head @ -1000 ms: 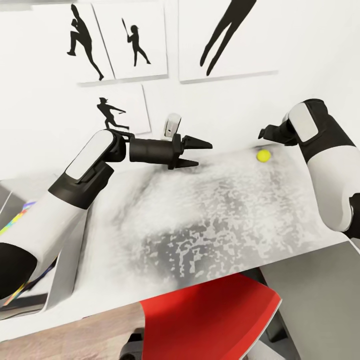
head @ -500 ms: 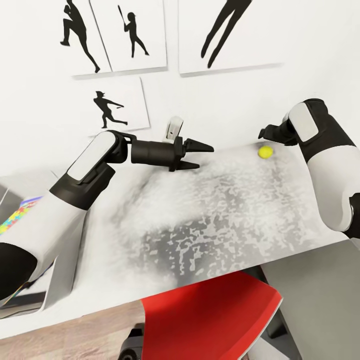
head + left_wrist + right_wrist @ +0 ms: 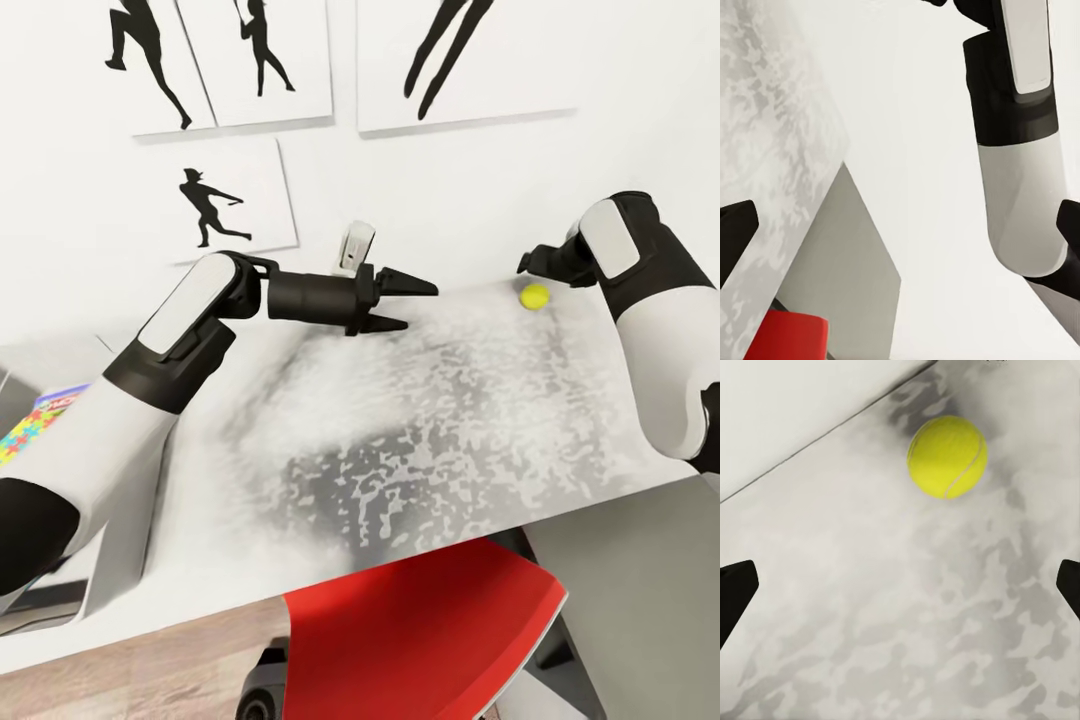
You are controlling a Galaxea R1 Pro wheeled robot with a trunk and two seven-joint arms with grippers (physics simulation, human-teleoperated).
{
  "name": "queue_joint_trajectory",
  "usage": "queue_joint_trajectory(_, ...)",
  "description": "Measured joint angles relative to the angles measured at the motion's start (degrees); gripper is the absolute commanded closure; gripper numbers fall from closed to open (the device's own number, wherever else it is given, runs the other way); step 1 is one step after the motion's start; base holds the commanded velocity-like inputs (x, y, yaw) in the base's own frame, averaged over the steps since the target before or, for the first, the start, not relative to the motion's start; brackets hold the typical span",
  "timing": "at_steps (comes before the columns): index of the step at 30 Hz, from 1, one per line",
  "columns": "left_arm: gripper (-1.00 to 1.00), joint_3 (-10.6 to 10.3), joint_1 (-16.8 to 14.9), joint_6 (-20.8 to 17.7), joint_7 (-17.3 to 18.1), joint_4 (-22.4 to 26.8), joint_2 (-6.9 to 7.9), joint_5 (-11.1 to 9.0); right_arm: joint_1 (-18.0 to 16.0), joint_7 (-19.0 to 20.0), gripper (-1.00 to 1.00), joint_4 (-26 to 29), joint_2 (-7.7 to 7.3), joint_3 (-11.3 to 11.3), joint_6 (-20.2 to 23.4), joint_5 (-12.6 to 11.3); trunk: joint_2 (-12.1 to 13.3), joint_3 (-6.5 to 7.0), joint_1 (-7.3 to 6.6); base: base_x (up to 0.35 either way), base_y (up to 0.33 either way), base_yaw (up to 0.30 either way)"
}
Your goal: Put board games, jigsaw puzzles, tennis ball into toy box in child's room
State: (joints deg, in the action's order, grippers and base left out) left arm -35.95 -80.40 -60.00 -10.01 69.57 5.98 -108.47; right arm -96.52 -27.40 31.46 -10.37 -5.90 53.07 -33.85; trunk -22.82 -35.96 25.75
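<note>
Ball (image 3: 534,295) lies on the mottled counter (image 3: 420,420) near its far edge by the wall, free of any grip; right pincer (image 3: 533,263) hangs just above and behind it, fingers spread wide with nothing between them, ball ahead of the tips in the right wrist view (image 3: 946,456); left pincer (image 3: 405,304) parted, empty, over mid-counter; a puzzle (image 3: 30,430) lies at far left; step in hand, by my reading: fetching the ball; next calls for lowering the right pincer to straddle it, then closing gently, since it may roll.
</note>
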Motion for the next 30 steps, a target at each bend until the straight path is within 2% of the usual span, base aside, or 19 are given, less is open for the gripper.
queue_joint_trajectory(7, -1.00, 0.00, -0.18, 0.00, 0.00, 0.00, -0.32, -0.11, -1.37, 0.00, -1.00, -0.02, -0.04, -0.04, 0.10, -0.06, 0.00, -0.66, 0.00, 0.000, 0.000, 0.000)
queue_joint_trajectory(13, -1.00, 0.00, -0.25, 0.00, -0.05, 0.00, -0.64, -2.02, -3.01, 0.00, -1.00, -0.19, -0.09, -0.10, 0.18, -0.15, 0.00, -1.22, 0.00, 0.000, 0.000, 0.000)
queue_joint_trajectory(14, -1.00, 0.00, -0.29, 0.00, -0.07, 0.00, -0.80, -2.76, -3.20, 0.00, -1.00, -0.19, -0.07, -0.08, 0.20, -0.16, 0.00, -1.31, 0.00, 0.000, 0.000, 0.000)
queue_joint_trajectory(19, -1.00, 0.00, -0.71, 0.00, -0.11, 0.00, -1.68, -3.95, -3.45, 0.00, -1.00, -0.18, -0.05, -0.07, 0.23, -0.12, 0.00, -1.78, 0.00, 0.000, 0.000, 0.000)
queue_joint_trajectory(30, -1.00, -0.01, -1.08, 0.00, -0.11, 0.00, -2.88, -4.36, -3.60, 0.00, -1.00, -0.03, -0.10, 0.00, 0.24, -0.10, 0.00, -2.81, 0.00, 0.000, 0.000, 0.000)
